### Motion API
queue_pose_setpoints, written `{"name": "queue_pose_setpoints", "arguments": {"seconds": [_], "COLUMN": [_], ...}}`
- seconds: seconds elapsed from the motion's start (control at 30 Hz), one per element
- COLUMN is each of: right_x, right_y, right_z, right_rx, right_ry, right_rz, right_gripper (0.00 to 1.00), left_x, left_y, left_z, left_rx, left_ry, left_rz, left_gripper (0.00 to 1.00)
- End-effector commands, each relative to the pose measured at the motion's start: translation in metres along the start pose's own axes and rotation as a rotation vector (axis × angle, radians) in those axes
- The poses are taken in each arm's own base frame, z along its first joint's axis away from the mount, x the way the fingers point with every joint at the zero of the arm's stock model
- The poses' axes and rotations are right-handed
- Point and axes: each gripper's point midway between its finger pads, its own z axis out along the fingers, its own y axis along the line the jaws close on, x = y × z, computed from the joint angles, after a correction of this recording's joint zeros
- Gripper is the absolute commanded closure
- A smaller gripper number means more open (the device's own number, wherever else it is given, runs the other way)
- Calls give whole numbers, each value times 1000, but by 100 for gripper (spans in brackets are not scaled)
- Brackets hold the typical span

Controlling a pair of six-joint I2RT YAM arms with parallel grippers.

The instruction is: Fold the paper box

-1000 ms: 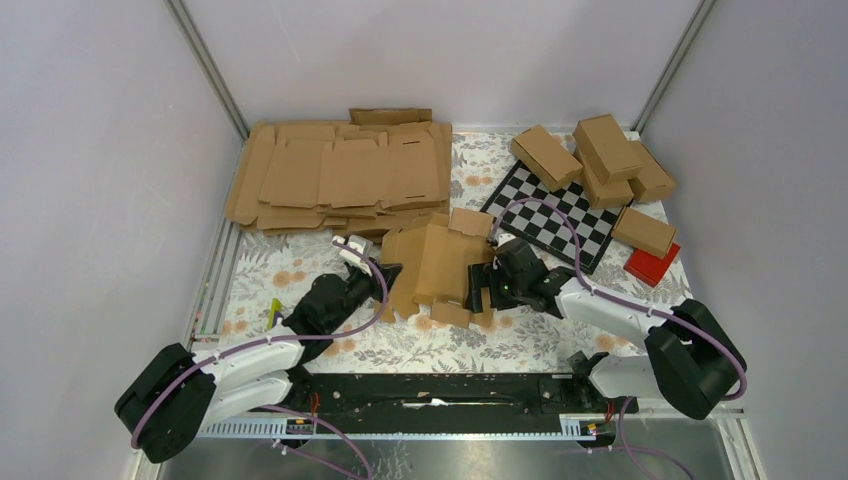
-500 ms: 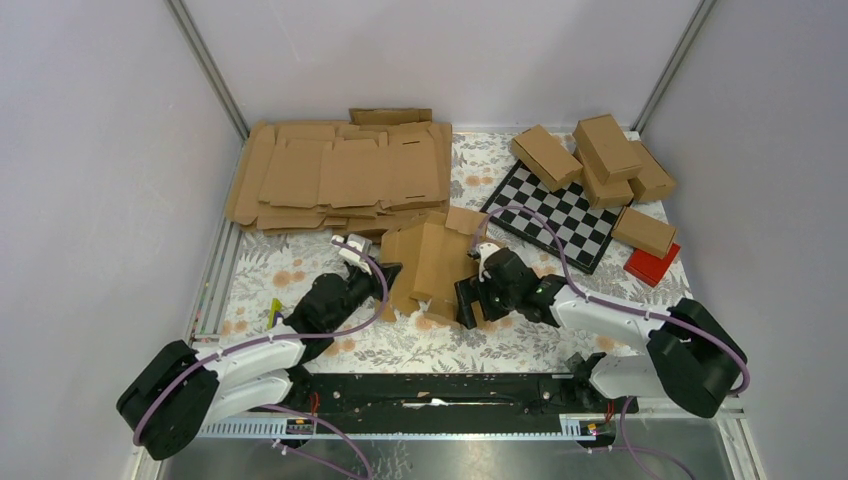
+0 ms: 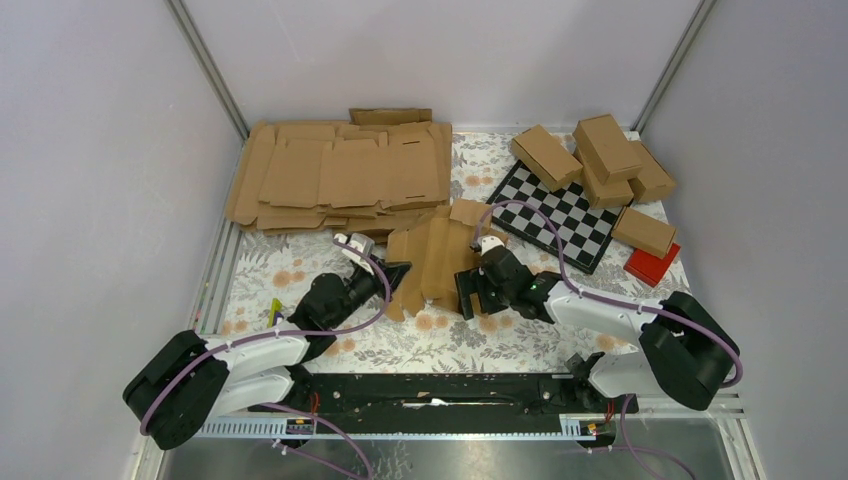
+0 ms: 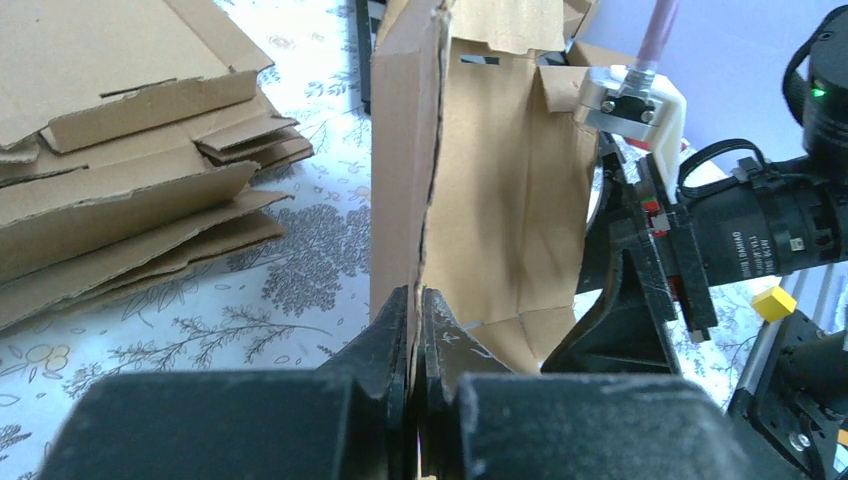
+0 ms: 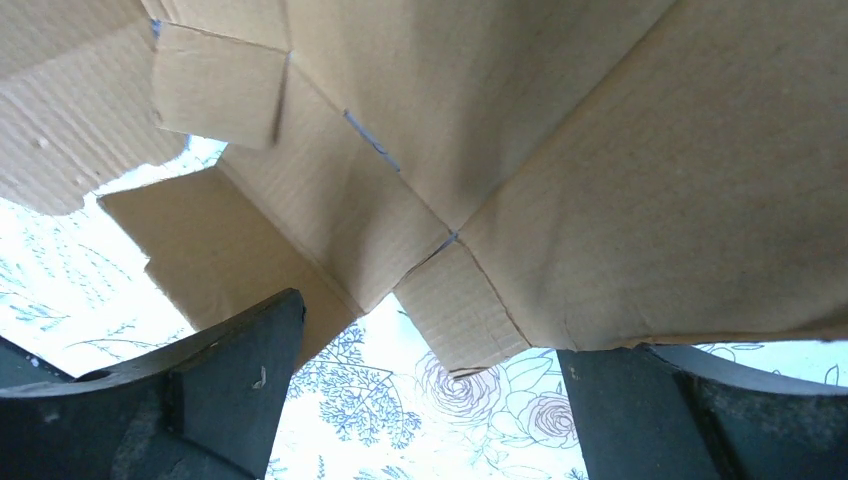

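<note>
Top view: the paper box (image 3: 436, 255), partly folded, stands mid-table on the floral cloth (image 3: 300, 270) between the two grippers. Its far flaps almost reach the near edge of one stack of flat cardboard sheets (image 3: 340, 175) and the corner of one checkerboard (image 3: 556, 214). Bare cloth lies open to its near side and to its left. At least four folded cartons (image 3: 608, 146) are clustered far right, with one small red box (image 3: 652, 265). Left gripper (image 3: 398, 271) is at the box's left edge, right gripper (image 3: 476, 295) at its right. Left wrist: fingers pressed together, pinching an upright box panel's lower edge. Right wrist: fingers spread wide, box panels and flaps overhead; contact not discernible.
</note>
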Motion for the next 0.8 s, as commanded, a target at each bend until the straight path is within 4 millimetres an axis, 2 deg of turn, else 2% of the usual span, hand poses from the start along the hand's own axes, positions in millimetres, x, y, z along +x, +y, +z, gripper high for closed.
{"name": "queue_pose_setpoints", "arguments": {"seconds": [0.0,0.17,0.33,0.47,0.63,0.77], "right_x": [-31,-42,-51,-56,-55,-51], "right_y": [21,30,30,26,19,5], "right_z": [-5,-18,-25,-27,-30,-32], "right_rx": [-57,-91,-75,-78,-154,-120], "right_ry": [-86,-124,-144,-151,-87,-86], "right_rz": [17,91,193,311,506,528], "right_gripper": [0,1,8,15,21,19], "left_x": [-12,-16,-15,-12,-13,-15], "left_y": [-21,-19,-21,-20,-5,1], "left_z": [-2,-6,-5,-5,-6,-8], "left_rx": [103,96,107,105,18,-13], "left_ry": [-57,-85,-79,-69,-74,-81], "left_rz": [-22,-24,-23,-17,7,13], "left_gripper": [100,100,100,100,100,100]}}
